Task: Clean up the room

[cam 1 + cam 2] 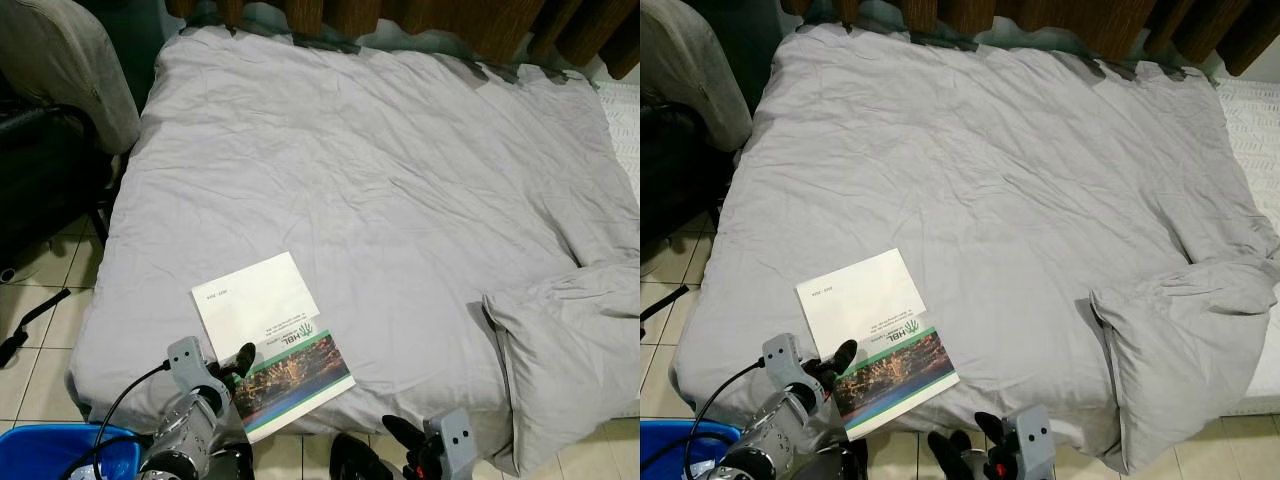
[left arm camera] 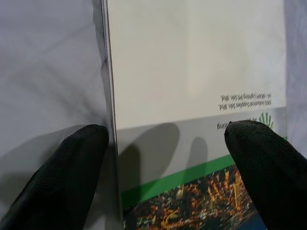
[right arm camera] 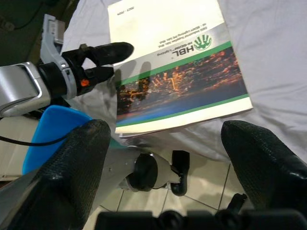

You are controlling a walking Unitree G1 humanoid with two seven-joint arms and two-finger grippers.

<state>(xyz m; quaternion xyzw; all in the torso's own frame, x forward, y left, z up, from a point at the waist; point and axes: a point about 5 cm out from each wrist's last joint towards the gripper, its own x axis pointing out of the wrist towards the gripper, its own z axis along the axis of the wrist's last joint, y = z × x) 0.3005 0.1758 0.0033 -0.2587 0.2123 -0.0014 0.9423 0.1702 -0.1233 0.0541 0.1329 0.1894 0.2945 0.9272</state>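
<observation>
**Left gripper straddling the booklet's edge at the foot of the bed**

The left gripper (image 1: 232, 366) is reaching over the near left edge of the booklet (image 1: 270, 338), its two black fingers (image 2: 67, 177) standing wide apart: in the left wrist view one fingertip is sitting on the grey sheet just beside the booklet's long edge, the other is hovering over the white and green part of the cover. Nothing is being held between them.

The right gripper (image 1: 970, 447) is hanging beyond the near edge of the bed, over the tiled floor (image 1: 45, 330), with its fingers (image 3: 72, 167) also spread wide and empty; its wrist camera is looking down at the booklet's cityscape cover and at the left gripper beside it.

The booklet is lying flat on the grey duvet (image 1: 380, 200), near the front left corner of the bed, turned at a slant, one corner slightly overhanging the near edge. A folded-over part of the duvet is resting at the front right corner, well apart from the booklet. A blue tub (image 1: 50, 450) is standing on the floor below the left arm, and a dark chair (image 1: 40, 170) with pale cloth draped over it is sitting beside the bed's left side.
</observation>
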